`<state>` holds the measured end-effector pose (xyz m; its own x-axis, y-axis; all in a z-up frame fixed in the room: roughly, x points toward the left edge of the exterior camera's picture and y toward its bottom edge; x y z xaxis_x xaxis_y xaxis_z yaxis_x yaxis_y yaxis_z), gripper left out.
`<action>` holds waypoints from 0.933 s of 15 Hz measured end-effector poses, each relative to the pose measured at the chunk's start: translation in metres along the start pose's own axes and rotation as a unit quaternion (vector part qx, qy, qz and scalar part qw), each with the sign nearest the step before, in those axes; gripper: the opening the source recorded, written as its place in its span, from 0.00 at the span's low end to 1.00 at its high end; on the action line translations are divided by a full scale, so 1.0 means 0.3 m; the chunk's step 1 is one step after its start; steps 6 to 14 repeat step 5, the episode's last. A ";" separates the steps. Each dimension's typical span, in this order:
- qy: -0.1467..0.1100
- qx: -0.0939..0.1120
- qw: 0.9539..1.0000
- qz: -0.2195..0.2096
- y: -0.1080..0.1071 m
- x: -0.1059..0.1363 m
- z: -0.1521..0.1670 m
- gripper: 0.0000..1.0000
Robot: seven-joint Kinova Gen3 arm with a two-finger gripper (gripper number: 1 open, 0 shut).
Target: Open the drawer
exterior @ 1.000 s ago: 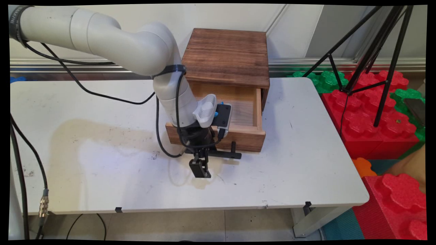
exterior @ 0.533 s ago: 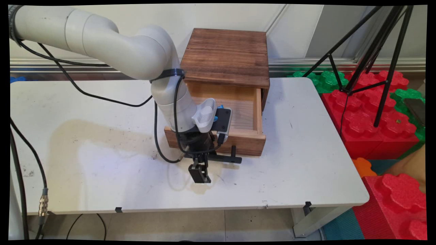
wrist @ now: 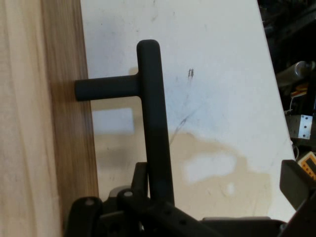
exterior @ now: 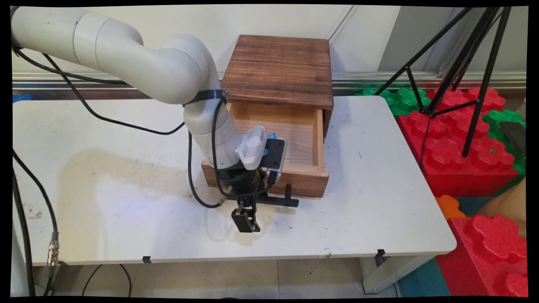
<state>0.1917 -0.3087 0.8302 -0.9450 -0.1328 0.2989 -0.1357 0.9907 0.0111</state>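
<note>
A dark wooden cabinet (exterior: 280, 67) stands at the back of the white table (exterior: 379, 189), its light-wood drawer (exterior: 297, 134) pulled out toward the near side. The part of the drawer I can see holds nothing. A black T-bar handle (exterior: 280, 201) sticks out from the drawer front (exterior: 305, 185). My gripper (exterior: 246, 210) points down at the handle's left end and is open. In the hand view the handle bar (wrist: 154, 113) runs down against the inner finger, between it and the drawer front (wrist: 69, 148). The outer finger (wrist: 296, 180) stands well clear.
A black tripod (exterior: 454, 63) and red and green foam blocks (exterior: 463, 139) stand off the table's right edge. A pale brown stain (exterior: 105, 168) spreads over the table's left half. Black cables (exterior: 191, 168) hang from the arm beside the drawer's left corner.
The drawer has slid farther out toward the near edge, and my gripper has moved with its handle the same way. The cabinet has stayed in place.
</note>
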 end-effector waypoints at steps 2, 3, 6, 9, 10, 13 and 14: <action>0.000 0.000 1.000 0.001 0.005 -0.002 -0.002 1.00; 0.000 0.001 1.000 0.001 0.007 -0.003 -0.003 1.00; 0.000 0.002 1.000 0.001 0.011 -0.007 -0.008 1.00; 0.000 0.002 1.000 0.001 0.011 -0.007 -0.008 1.00; 0.000 0.002 1.000 0.001 0.011 -0.007 -0.008 1.00; 0.000 0.002 1.000 0.001 0.011 -0.007 -0.008 1.00; 0.000 0.002 1.000 0.001 0.011 -0.007 -0.008 1.00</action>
